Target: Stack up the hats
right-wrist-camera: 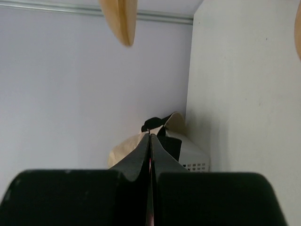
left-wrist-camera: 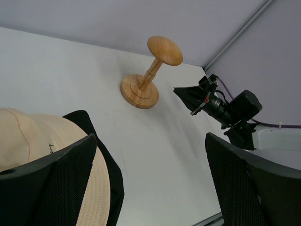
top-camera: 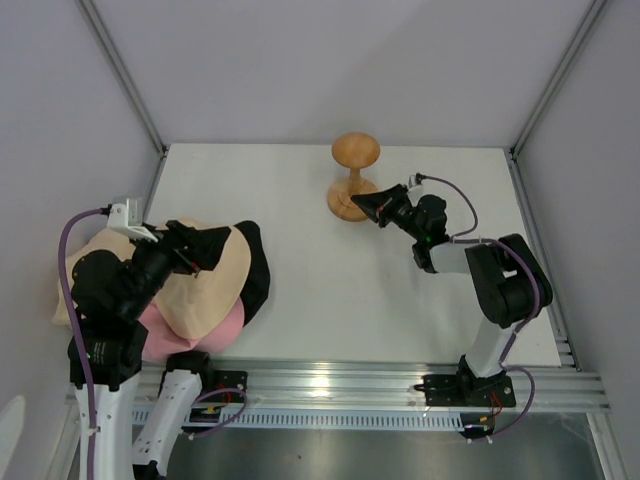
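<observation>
— At the left of the desk (top-camera: 350, 300), what is lying?
— Soft hats (top-camera: 215, 290) are lying heaped: cream over pink, black beside. The left pincer (top-camera: 210, 248) is hanging spread above them; the right pincer (top-camera: 362, 205), pressed together, is pointing at the smooth wooden stand (top-camera: 352, 175).

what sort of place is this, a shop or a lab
Probably a robot lab cell: a white table walled by plain grey panels on aluminium struts, two arms bolted to a metal rail, hats and a wooden stand as props.
</observation>
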Robot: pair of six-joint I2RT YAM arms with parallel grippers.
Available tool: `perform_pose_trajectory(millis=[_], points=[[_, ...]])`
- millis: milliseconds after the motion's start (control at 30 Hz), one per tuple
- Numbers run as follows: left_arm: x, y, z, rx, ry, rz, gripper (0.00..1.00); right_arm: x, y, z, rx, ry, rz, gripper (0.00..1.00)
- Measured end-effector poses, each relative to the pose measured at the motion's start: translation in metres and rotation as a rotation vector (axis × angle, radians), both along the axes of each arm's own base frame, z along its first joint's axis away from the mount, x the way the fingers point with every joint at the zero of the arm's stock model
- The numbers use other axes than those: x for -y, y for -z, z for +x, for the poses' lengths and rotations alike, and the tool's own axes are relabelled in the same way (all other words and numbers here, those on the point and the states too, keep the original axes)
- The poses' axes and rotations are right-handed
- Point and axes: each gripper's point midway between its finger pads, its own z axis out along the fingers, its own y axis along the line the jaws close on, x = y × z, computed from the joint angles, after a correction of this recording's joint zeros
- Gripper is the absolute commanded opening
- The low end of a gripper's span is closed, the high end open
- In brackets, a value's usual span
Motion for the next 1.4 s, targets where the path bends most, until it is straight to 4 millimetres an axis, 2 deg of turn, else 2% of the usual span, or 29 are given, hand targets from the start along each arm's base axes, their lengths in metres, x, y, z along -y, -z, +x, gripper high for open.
perform_pose_trajectory(millis=[67,133,167,267,367,433,567,700,800,933,1100,1200,1300,1400], points=[[0.001,-0.001,-0.002,0.003,0.009,-0.003,0.99,-0.006,0.000,-0.016,-0.003,-0.022,-0.002,0.00],[0.002,-0.002,-0.005,0.011,0.013,-0.010,0.99,-0.006,-0.004,-0.026,0.004,-0.030,-0.009,0.16],[0.002,-0.003,-0.007,0.016,0.013,-0.011,1.00,-0.005,-0.008,-0.027,0.016,-0.026,-0.013,0.31],[0.002,-0.005,-0.011,0.029,0.015,-0.011,0.99,0.004,-0.022,-0.026,0.061,-0.006,-0.017,0.70],[0.002,-0.005,-0.011,0.028,0.015,-0.011,0.99,0.018,-0.032,-0.015,0.089,0.028,-0.027,0.77],[0.002,-0.005,-0.010,0.026,0.015,-0.011,1.00,0.029,-0.039,-0.002,0.094,0.053,-0.036,0.87],[0.003,-0.003,-0.005,0.014,0.015,-0.013,1.00,0.048,-0.070,0.032,0.158,0.106,-0.062,0.92],[0.005,0.000,0.006,-0.016,0.019,-0.039,0.99,0.054,-0.085,0.058,0.197,0.126,-0.094,0.94],[0.012,0.008,0.017,-0.060,0.045,-0.079,1.00,0.056,-0.076,0.075,0.188,0.118,-0.111,0.96],[0.021,0.020,0.038,-0.127,0.071,-0.166,0.99,0.062,-0.050,0.097,0.135,0.110,-0.129,0.96],[0.045,0.028,0.079,-0.216,0.137,-0.283,1.00,0.075,-0.016,0.108,0.043,0.098,-0.180,0.97],[0.063,0.037,0.102,-0.264,0.170,-0.324,0.99,0.080,-0.017,0.112,0.044,0.094,-0.210,0.97],[0.087,0.047,0.128,-0.311,0.196,-0.367,1.00,0.078,-0.034,0.119,0.092,0.077,-0.211,0.97],[0.113,0.046,0.156,-0.326,0.219,-0.397,0.99,0.074,-0.047,0.127,0.137,0.061,-0.199,0.96]])
